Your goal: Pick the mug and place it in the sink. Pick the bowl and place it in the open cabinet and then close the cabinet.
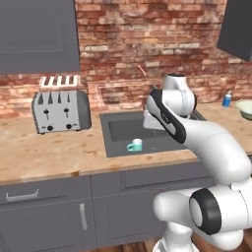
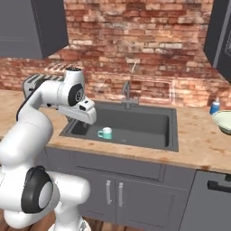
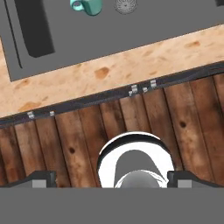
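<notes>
The teal-green mug [image 1: 135,145] [image 2: 106,132] stands upright on the floor of the dark grey sink [image 1: 120,129] [image 2: 144,124], near its front wall. My gripper [image 2: 85,118] hovers above the floor in front of the counter, open and empty, clear of the mug. In the hand view the mug [image 3: 87,6] lies at the top edge beside the round drain [image 3: 126,5], and my fingertips [image 3: 41,177] stand wide apart. The cream-white bowl [image 1: 245,109] [image 2: 223,122] rests on the counter at the far right. Part of the dark wall cabinet [image 2: 221,40] [image 1: 236,29] hangs above it.
A silver toaster [image 1: 60,109] stands on the counter left of the sink. A small blue bottle [image 1: 227,99] [image 2: 214,107] sits behind the bowl. The faucet [image 2: 127,92] rises at the sink's back. Grey drawers [image 1: 29,194] and doors [image 2: 115,191] run below the counter.
</notes>
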### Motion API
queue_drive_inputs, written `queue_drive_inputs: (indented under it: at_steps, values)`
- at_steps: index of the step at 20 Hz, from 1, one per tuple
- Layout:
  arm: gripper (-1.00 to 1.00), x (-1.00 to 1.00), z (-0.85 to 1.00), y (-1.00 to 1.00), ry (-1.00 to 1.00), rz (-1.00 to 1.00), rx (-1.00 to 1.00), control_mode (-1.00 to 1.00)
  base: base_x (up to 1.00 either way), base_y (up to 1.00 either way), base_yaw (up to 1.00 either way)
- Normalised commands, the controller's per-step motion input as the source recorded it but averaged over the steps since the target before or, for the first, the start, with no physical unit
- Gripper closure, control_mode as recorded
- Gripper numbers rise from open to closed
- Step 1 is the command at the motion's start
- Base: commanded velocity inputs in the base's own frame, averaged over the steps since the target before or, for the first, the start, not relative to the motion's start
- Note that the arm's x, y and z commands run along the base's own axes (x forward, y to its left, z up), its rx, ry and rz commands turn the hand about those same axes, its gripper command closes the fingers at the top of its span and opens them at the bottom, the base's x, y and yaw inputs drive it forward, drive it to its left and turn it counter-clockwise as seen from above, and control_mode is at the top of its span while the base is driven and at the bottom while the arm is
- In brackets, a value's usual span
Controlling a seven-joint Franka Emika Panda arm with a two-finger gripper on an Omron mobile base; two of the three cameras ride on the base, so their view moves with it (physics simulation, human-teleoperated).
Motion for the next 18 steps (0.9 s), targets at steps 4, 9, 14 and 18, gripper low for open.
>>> queue_drive_inputs:
  at_steps: [4, 9, 14, 18]
  values:
    - [-1.00, 0.00, 0.00, 0.00, 0.00, 0.00, 0.00, 1.00, -0.94, 0.00, 0.00]
    - [-1.00, 0.00, 0.00, 0.00, 0.00, 0.00, 0.00, 1.00, -0.94, -0.22, 0.00]
    - [-1.00, 0.00, 0.00, 0.00, 0.00, 0.00, 0.00, 1.00, -0.70, -0.71, 0.00]
    - [-1.00, 0.00, 0.00, 0.00, 0.00, 0.00, 0.00, 1.00, -0.62, -0.82, 0.00]
